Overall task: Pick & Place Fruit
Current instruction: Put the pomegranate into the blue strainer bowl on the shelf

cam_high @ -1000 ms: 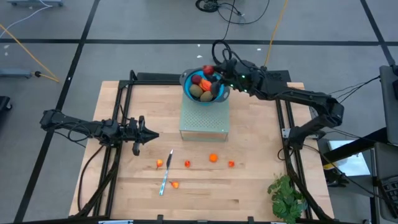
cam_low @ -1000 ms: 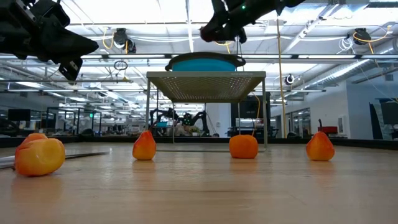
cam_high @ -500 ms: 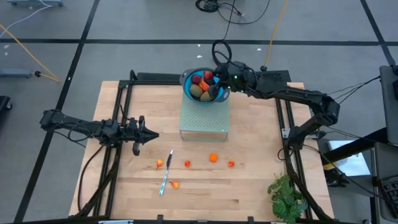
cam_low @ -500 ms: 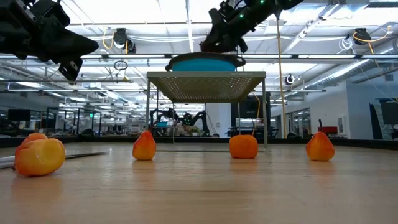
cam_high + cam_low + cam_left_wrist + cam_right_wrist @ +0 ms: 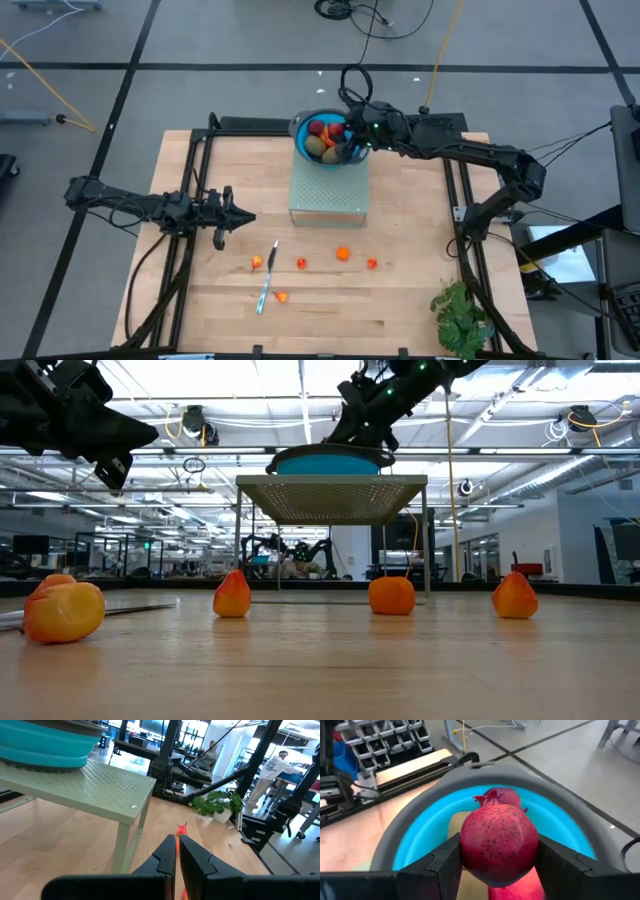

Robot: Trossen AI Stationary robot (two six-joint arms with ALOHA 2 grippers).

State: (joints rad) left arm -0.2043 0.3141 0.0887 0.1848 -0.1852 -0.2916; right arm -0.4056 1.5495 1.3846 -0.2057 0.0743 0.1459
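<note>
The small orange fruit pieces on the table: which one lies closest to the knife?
The orange piece nearest the table's front edge, just right of the knife. The other four sit in a row farther back, though the leftmost is also close.

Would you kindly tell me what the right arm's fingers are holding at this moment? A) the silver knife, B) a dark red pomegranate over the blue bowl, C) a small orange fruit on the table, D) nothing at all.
B: the right wrist view shows the right gripper clamped on both sides of a speckled dark red pomegranate just above the blue bowl, which sits on the green stand.
</note>
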